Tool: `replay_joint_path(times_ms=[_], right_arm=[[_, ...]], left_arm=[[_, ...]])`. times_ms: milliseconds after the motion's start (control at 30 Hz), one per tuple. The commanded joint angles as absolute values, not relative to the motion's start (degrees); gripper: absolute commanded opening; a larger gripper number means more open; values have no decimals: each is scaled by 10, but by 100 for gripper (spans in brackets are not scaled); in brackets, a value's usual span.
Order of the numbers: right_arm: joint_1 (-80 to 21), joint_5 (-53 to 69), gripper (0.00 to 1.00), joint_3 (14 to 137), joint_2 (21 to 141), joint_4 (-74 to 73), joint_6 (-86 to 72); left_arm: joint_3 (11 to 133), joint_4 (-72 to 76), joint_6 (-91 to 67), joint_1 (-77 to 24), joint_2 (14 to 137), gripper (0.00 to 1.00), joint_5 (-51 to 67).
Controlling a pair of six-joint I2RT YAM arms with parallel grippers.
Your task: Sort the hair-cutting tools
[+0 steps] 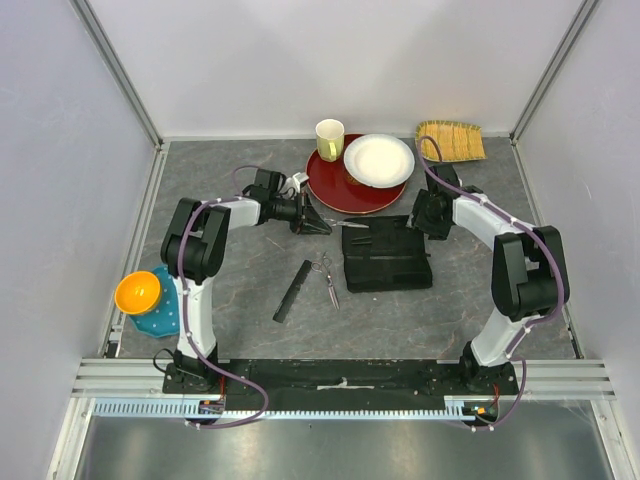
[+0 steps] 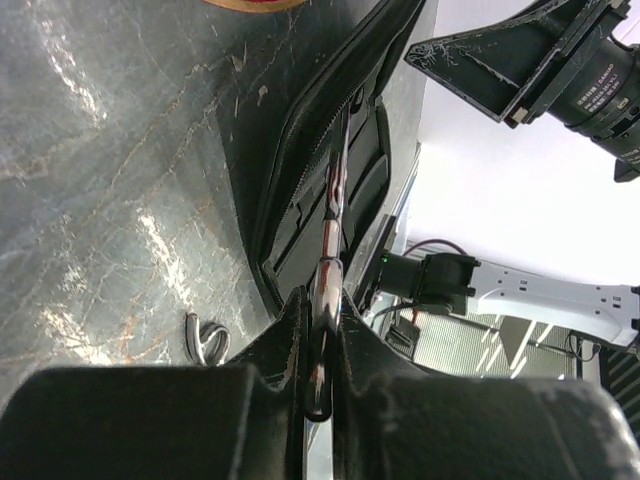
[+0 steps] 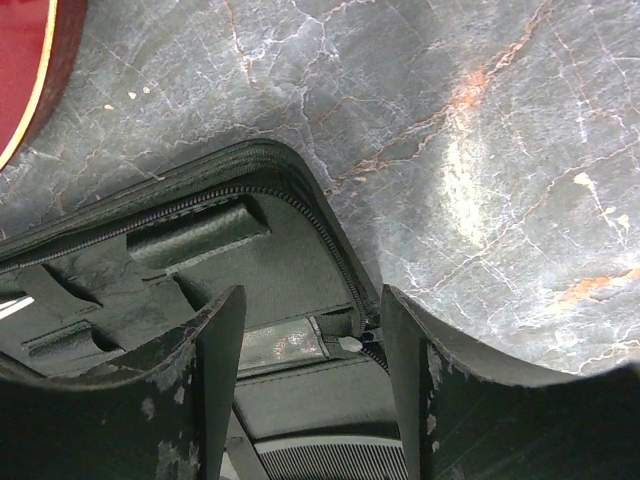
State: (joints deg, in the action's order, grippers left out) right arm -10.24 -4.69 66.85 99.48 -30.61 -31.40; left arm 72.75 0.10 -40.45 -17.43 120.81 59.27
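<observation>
Between the left fingers [image 2: 288, 345], squeezed shut, sits one pair of silver scissors [image 2: 331, 225], its tip poking toward the open black case [image 2: 290, 170]. It is thin, hard, light and shiny, so it could slip or twist; a hold near the middle looks best. Over the case's far corner the right fingers [image 3: 205, 380] stand open, holding nothing. Left of the case on the tabletop [image 1: 250, 290] lie the second scissors [image 1: 326, 277] and the flat black comb [image 1: 293, 291], side by side.
</observation>
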Motion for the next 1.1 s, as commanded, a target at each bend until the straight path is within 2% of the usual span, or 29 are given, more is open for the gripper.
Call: replay_joint_path(times_ms=[0,267,733,1067], right_arm=[[-96,-30,63,676,998,-274,-303],[-87,23,60,654,999,-243,-305],[-79,51,59,649,1002,-241,-308],[-79,-20,61,682,976,-296,-303]], left_arm=[[758,41,-404,-174,1226,2,628],[758,110,-447,-175,1251,2,660],[763,134,-469,-198,1278,2,666],[778,178,-547,-204,1299,2,635]])
